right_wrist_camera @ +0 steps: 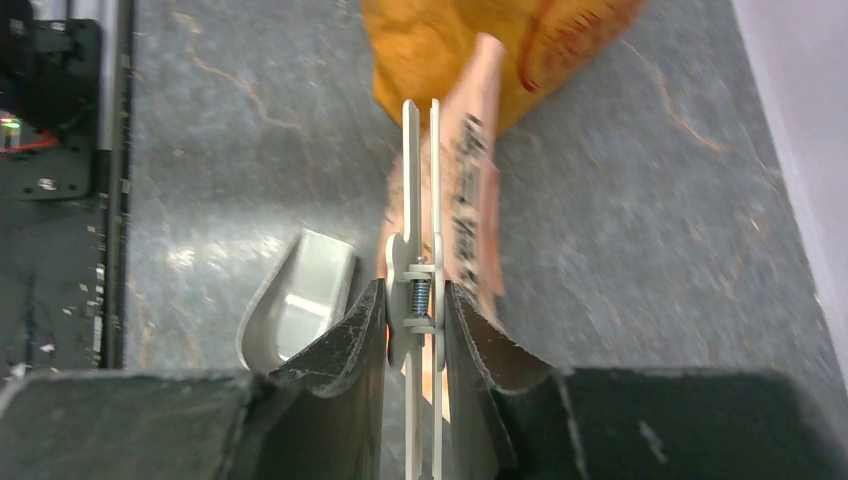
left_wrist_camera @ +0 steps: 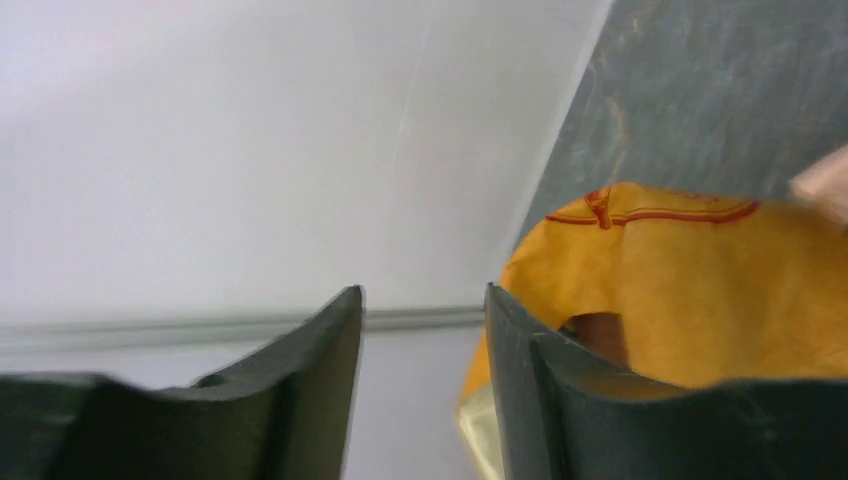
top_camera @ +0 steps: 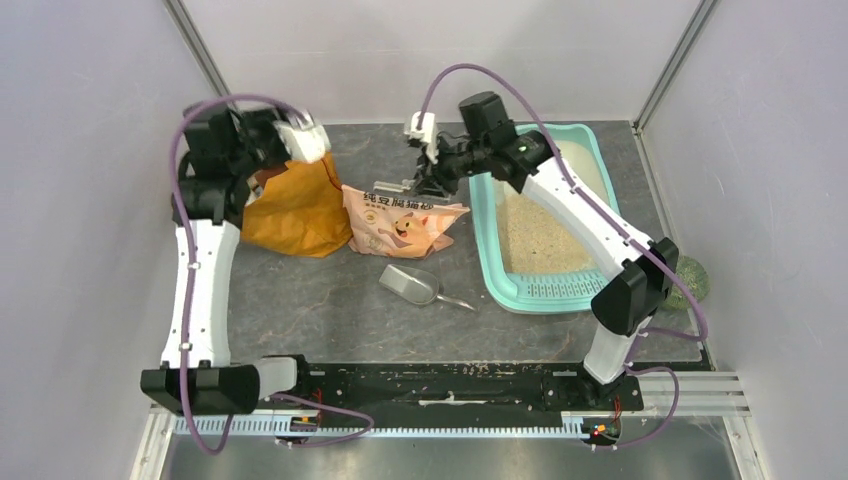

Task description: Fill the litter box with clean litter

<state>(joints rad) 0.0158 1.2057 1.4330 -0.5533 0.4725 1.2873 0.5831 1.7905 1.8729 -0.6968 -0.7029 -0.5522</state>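
Observation:
The teal litter box (top_camera: 486,240) lies at the right, with pale clean litter (top_camera: 535,240) covering part of its floor. The peach-pink pouch (top_camera: 400,225) lies flat to its left. A cream spring clip (right_wrist_camera: 420,200) is held in the air above the pouch's (right_wrist_camera: 472,190) top edge. My right gripper (right_wrist_camera: 415,300) is shut on that clip, above the pouch's far edge (top_camera: 425,180). My left gripper (left_wrist_camera: 425,300) hangs open with nothing between its fingers, at the back left beside the orange bag's (left_wrist_camera: 680,290) top (top_camera: 300,140).
The orange fabric bag (top_camera: 295,215) stands left of the pouch. A silver metal scoop (top_camera: 410,285) lies in front of the pouch, also in the right wrist view (right_wrist_camera: 300,300). A green round object (top_camera: 692,280) sits beyond the box's right side, near the wall.

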